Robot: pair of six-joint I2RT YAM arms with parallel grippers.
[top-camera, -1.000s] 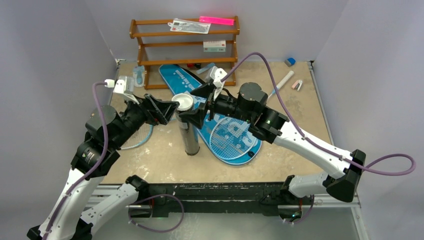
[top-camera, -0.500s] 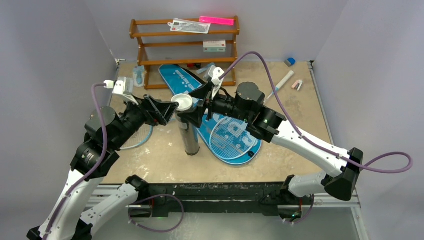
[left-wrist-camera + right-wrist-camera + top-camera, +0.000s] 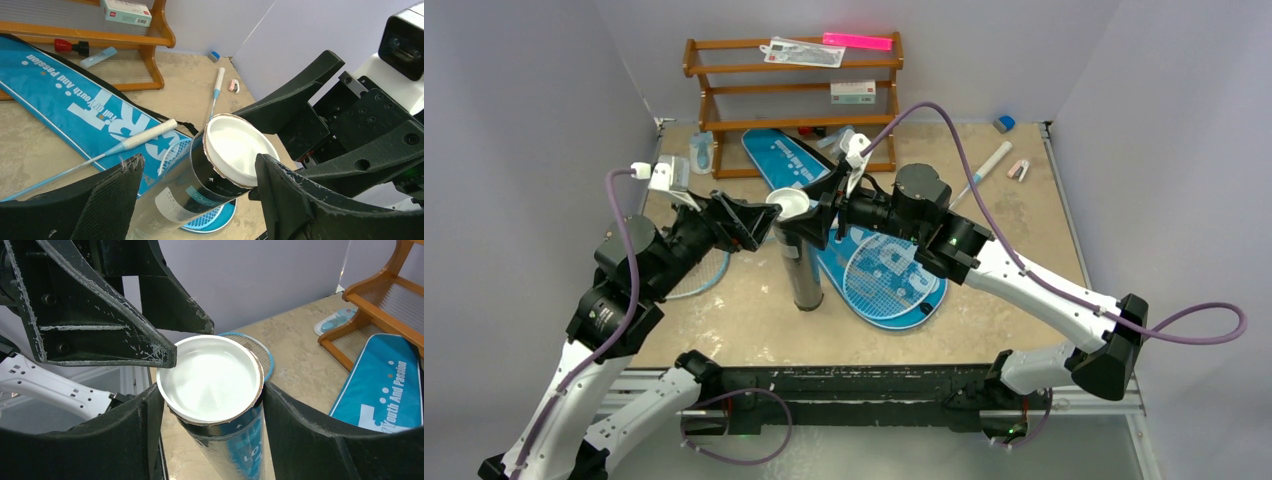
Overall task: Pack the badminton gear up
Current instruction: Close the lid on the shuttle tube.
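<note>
The black tube (image 3: 805,272) with a white cap (image 3: 790,205) stands upright mid-table. My right gripper (image 3: 810,222) reaches it from the right, and in its wrist view both fingers press the tube (image 3: 235,440) just under the cap; the gripper (image 3: 212,390) is shut on it. From the left, my left gripper (image 3: 760,224) stands open with its fingertips just at the left edge of the tube's top (image 3: 200,170). The blue bag (image 3: 782,160) lies behind, a light-blue racket (image 3: 886,278) on it. A second racket (image 3: 696,287) lies under the left arm.
The brown wooden rack (image 3: 794,85) stands at the back with small boxes on it. A pale-blue bottle (image 3: 702,152) lies beside its left foot. A racket's white handle, a small pink clip (image 3: 1019,170) and a blue block (image 3: 1004,123) lie at the back right.
My right gripper has slid a little left and narrowed its fingers onto the tube's top. The left gripper and the tube have stayed where they were.
</note>
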